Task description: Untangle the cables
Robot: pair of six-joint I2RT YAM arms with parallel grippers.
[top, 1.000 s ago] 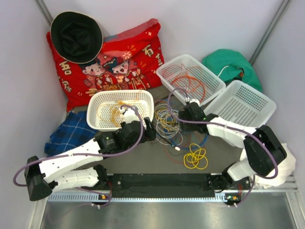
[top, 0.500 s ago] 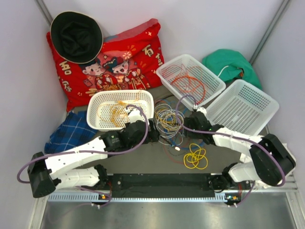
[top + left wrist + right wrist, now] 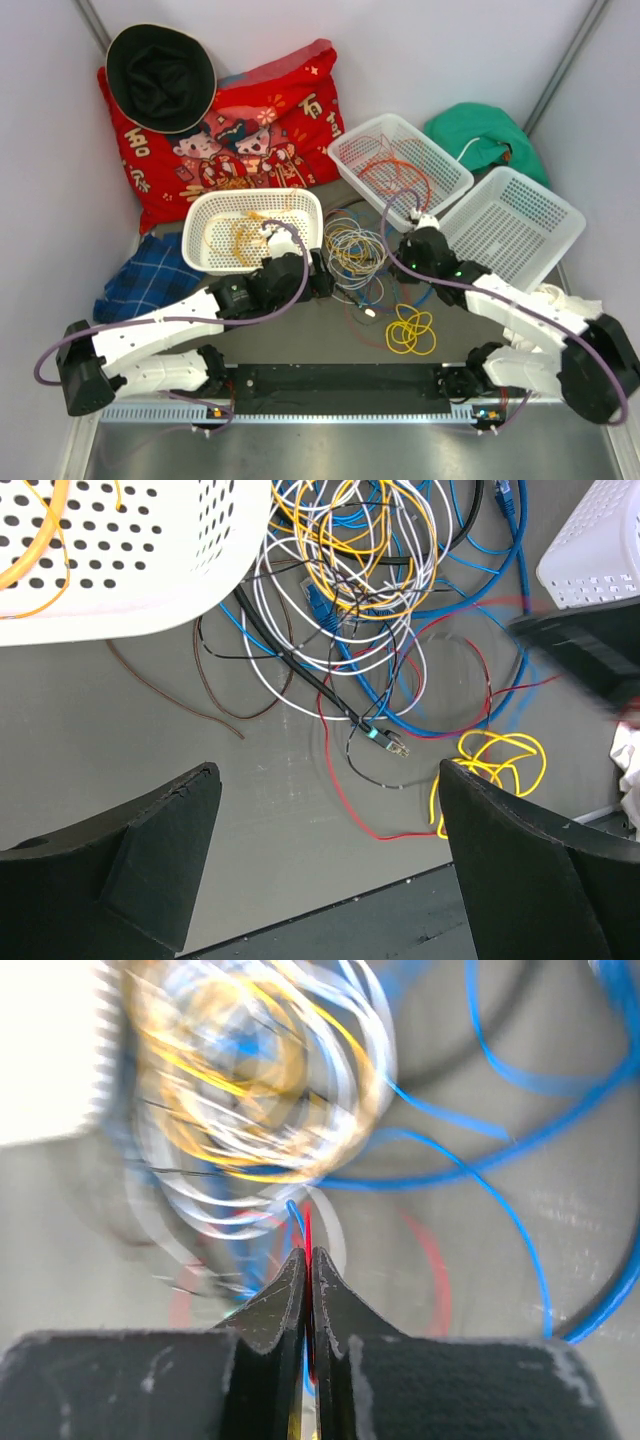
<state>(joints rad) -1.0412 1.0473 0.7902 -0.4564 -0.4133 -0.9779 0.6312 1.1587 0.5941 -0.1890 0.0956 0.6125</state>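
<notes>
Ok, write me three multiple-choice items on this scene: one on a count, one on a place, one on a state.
1. White baskets in view: A two; B four; C three.
2. The yellow coil lies: A on the table, nearer the arm bases than the tangle; B in a basket; C on the cushion.
3. The right pincer is: A wide open; B shut on a red cable; C out of view.
C: one at left, two at right. A: bare table surrounds it. B: its fingers meet on the red strand.
</notes>
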